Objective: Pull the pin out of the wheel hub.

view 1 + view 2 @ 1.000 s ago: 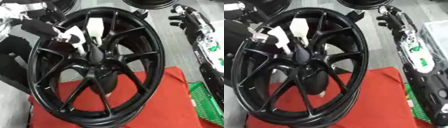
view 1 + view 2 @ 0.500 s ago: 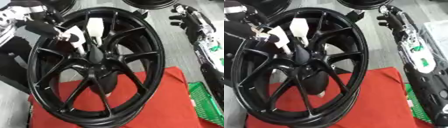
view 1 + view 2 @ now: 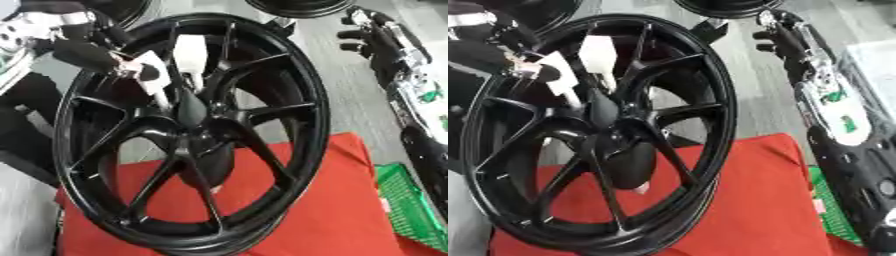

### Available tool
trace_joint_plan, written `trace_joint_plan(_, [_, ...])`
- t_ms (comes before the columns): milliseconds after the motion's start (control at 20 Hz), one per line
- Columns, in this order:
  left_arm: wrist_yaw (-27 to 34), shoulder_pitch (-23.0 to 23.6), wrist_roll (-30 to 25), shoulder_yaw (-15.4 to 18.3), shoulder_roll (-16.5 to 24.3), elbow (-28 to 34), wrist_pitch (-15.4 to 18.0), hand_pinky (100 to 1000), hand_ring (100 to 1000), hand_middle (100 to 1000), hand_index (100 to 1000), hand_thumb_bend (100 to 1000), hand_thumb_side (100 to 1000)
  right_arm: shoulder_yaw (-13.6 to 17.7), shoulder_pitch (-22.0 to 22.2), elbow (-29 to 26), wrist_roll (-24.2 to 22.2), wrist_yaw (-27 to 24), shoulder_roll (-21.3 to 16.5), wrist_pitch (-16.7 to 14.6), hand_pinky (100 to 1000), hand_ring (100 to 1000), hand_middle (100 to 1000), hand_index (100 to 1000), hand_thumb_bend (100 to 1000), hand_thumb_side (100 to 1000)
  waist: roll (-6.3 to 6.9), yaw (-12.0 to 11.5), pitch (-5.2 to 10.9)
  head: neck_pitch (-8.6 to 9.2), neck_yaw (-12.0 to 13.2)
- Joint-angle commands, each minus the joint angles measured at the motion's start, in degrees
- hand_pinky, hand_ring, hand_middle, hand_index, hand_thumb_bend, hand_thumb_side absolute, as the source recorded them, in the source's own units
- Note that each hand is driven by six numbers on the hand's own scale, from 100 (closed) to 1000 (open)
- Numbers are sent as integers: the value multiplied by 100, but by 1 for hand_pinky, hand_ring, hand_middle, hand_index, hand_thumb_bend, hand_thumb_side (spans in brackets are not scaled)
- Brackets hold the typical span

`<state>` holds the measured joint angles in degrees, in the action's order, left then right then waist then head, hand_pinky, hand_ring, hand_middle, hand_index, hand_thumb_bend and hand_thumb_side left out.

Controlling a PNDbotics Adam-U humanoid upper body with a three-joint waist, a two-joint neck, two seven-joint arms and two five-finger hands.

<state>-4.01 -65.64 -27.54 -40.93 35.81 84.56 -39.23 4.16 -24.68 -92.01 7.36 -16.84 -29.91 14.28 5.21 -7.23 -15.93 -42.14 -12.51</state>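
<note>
Left eye view shows a black wheel [image 3: 188, 135] lying nearly flat on a red cloth [image 3: 315, 210], its open face turned up toward the camera, presumably so the hub and its pins can be reached from above. Two white pins poke out between the spokes above the hub: one [image 3: 150, 75] at the upper left, another [image 3: 191, 52] just beside it, nearer the top of the rim. The left hand [image 3: 92, 52] comes in from the upper left, fingers curled and closing on the first white pin (a pinch, as far as I can judge). The right hand [image 3: 372, 35] hangs well apart beyond the wheel's right rim, fingers bent, holding nothing. A green basket [image 3: 407, 205] sits at the cloth's right edge.
</note>
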Motion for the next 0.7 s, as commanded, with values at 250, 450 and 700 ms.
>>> trace_joint_plan(250, [-167,-143,-177,152,39,-82,131,854,869,803,831,662,463,-4,-73,-66,-23,26,-82,-5,784,778,798,822,100,594,-30,1,99,85,52])
trace_joint_plan(450, [-164,-156,-236,173,33,-31,247,850,866,801,821,656,431,-14,-76,-66,-33,28,-85,-4,784,778,799,822,100,596,-25,6,101,90,55])
trace_joint_plan(700, [-299,-199,-292,148,-83,-55,328,830,848,783,812,634,416,-37,-88,-64,-58,35,-79,0,784,779,799,822,100,597,-24,27,101,94,70])
